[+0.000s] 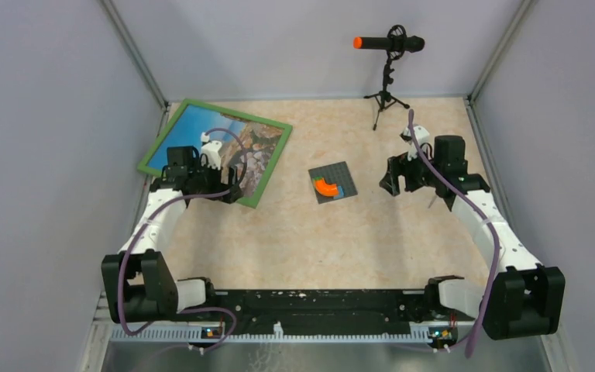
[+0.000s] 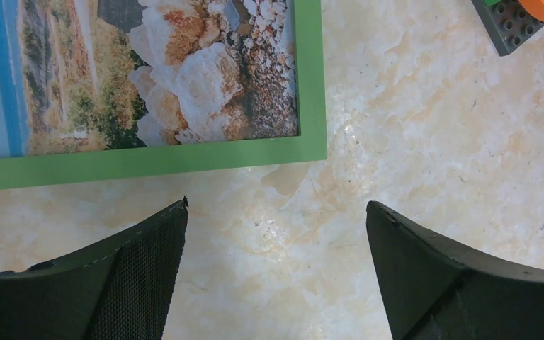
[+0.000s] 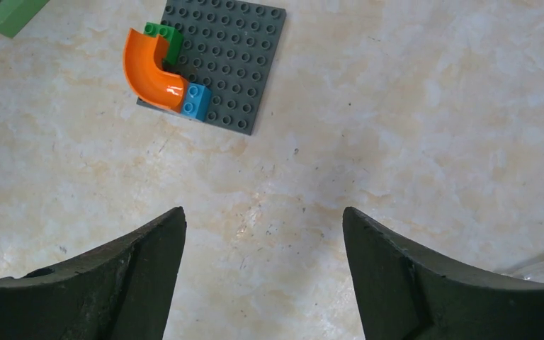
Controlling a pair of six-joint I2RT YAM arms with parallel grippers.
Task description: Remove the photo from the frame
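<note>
The frame (image 2: 149, 161) lies flat at the far left of the table (image 1: 294, 240), turned at an angle, a thin flat rectangle with a matte green border. The photo (image 2: 184, 78) sits inside it face up, with blue sky, a strip of sea and pale lumpy rocks over brown scrub. The tabletop is a glossy beige marbled surface with faint scuffs, which only the wrist views really show. The left gripper (image 2: 276, 205) hangs by the frame's near right corner. Its own camera shows two dark, curved fingers spread wide over bare table, just near of the green edge, with nothing between them. The inner face of one finger looks finely meshed. The right gripper (image 3: 263, 210) is well apart on the right side, its jaws also standing wide and holding nothing, over bare marble. Its camera gives a good look at the small grey studded baseplate (image 3: 244, 57) in the middle of the table, which carries a shiny orange curved piece (image 3: 149, 74) between a green brick (image 3: 166, 34) and a blue brick (image 3: 197, 101). Only the top view shows the microphone (image 1: 387, 44), black with an orange tip, on a little tripod at the far edge. It also shows the purple cables looping along both white arms.
</note>
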